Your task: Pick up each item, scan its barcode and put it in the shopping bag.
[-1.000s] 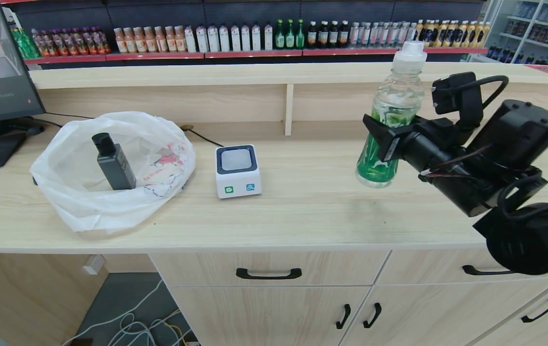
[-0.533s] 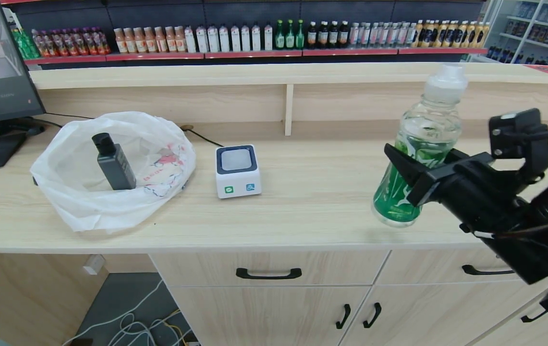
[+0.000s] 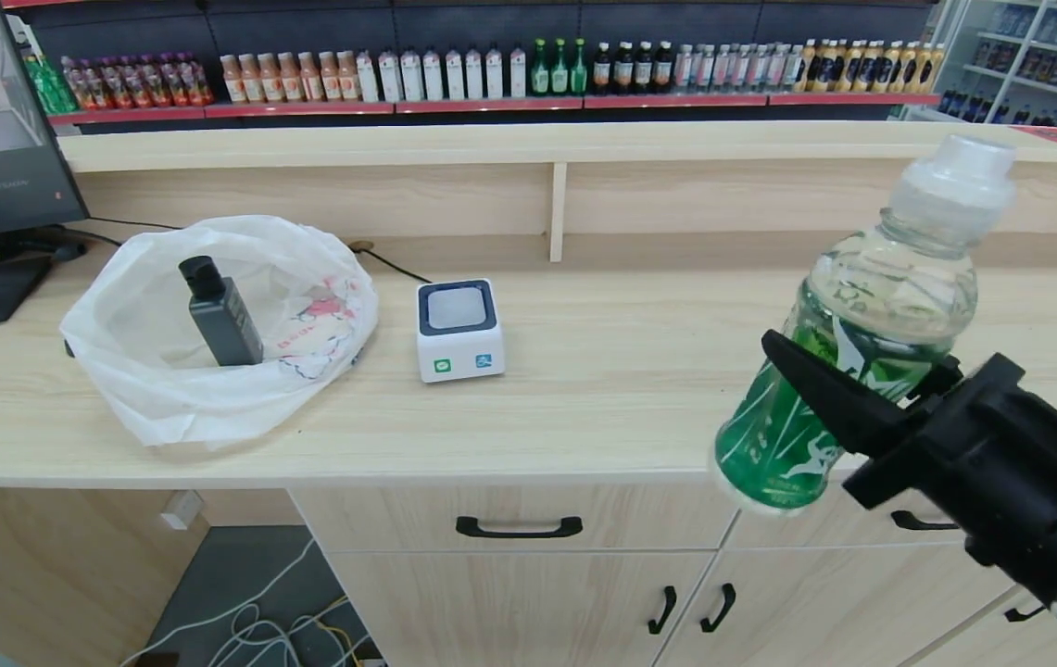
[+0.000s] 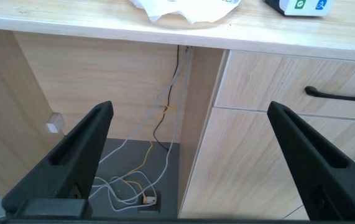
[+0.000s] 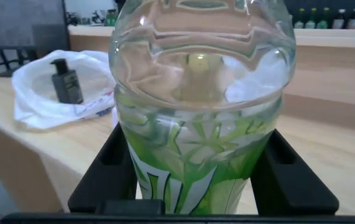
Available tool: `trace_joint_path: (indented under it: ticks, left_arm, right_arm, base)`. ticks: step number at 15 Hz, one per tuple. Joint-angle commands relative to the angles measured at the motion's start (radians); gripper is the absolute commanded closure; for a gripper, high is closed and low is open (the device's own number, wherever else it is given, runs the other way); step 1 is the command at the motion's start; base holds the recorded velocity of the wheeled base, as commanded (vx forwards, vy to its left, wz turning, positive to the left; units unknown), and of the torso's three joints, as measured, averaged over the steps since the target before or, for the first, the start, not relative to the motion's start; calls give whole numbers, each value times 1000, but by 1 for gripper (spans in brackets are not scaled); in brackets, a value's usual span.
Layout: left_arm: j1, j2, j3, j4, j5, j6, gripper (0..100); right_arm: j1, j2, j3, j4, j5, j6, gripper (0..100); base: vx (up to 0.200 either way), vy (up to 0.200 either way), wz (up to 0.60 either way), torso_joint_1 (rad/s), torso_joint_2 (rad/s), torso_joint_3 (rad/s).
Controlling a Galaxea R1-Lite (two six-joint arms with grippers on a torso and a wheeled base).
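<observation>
Head camera overlooks the counter [image 3: 602, 408]; left wrist faces its cabinets [image 4: 258, 143] low down; right wrist shares the shopping bag [image 5: 31, 102].

I face a light wood counter [image 3: 584, 408] with a raised ledge [image 3: 491, 144] along its back and an upright divider [image 3: 557, 211] under that ledge. Below the top I count drawers [image 3: 584, 505] with black handles [image 3: 518, 527], and cupboard doors [image 3: 528, 602] beneath them. At the left the front is open onto grey floor [image 3: 232, 565] strewn with loose cables [image 3: 259, 639]. Behind stand dark shop shelves [image 3: 491, 28] with red edges, lined with bottled drinks [image 3: 454, 72], and a glass-fronted cooler [image 3: 1038, 65] at far right.
</observation>
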Motion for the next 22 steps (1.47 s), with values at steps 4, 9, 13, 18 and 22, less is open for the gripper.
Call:
trace_joint_path:
  ticks: [4, 9, 13, 18, 22]
  left_arm:
    - [1, 0, 0, 0, 1, 1, 0]
    - [1, 0, 0, 0, 1, -1, 0]
    - [1, 0, 0, 0, 1, 1, 0]
    - [1, 0, 0, 0, 1, 1, 0]
    - [1, 0, 0, 0, 1, 1, 0]
  right_arm:
    - [172, -151, 267, 1, 0, -145, 100]
    - [172, -151, 229, 1, 3, -370, 100]
    - [168, -85, 203, 1, -41, -653, 100]
    - [406, 75, 2, 1, -169, -901, 100]
    - [562, 162, -9, 1, -225, -1039, 100]
  base:
    - [0, 0, 0, 0, 0, 0]
    - [0, 0, 0, 0, 0, 0]
    - [0, 0, 0, 0, 0, 0]
    - [0, 0, 0, 0, 0, 0]
    - [0, 0, 0, 0, 0, 0]
